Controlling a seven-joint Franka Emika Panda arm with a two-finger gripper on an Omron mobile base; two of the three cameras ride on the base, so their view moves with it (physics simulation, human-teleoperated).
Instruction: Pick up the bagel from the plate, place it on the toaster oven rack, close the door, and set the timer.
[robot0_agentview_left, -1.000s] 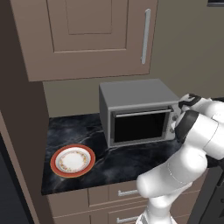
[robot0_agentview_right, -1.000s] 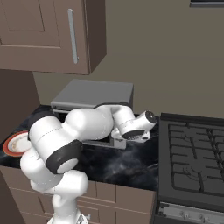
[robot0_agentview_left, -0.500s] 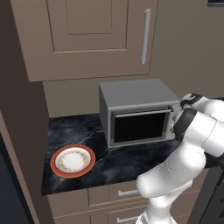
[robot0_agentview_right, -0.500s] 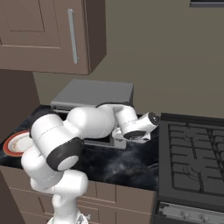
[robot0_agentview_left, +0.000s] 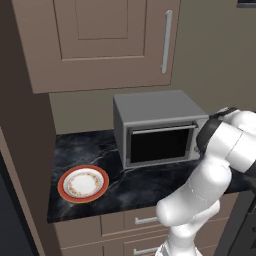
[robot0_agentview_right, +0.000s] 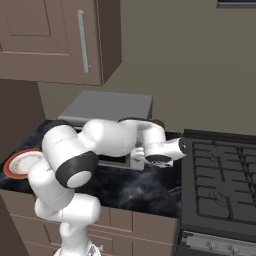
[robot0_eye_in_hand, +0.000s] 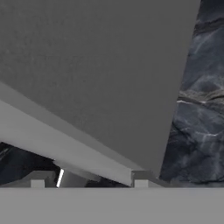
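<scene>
The toaster oven (robot0_agentview_left: 155, 107) stands on the dark counter with its door (robot0_agentview_left: 161, 145) shut, dark glass facing out. Left of it lies the plate (robot0_agentview_left: 61, 185), bare on top. The bagel and the toaster oven rack are hidden. My hand reaches around the oven's right front corner, and the gripper (robot0_agentview_right: 140, 154) points at the oven's front. In the hand view the gripper (robot0_eye_in_hand: 89, 180) is open, its fingertips (robot0_eye_in_hand: 37, 179) apart and very close to the oven's grey body (robot0_eye_in_hand: 96, 65). A small silver part (robot0_eye_in_hand: 72, 177) sits between the fingertips, narrower than the gap.
A black stove (robot0_agentview_right: 220, 185) adjoins the counter on the right. Brown wall cabinets (robot0_agentview_left: 100, 40) hang above the oven, and a tall brown panel (robot0_agentview_left: 20, 150) bounds the counter's left end. Drawers (robot0_agentview_left: 135, 220) run below the counter's front edge.
My hand has edged slightly lower and rightward beside the oven's front right corner. The door has stayed shut and the plate has not moved.
</scene>
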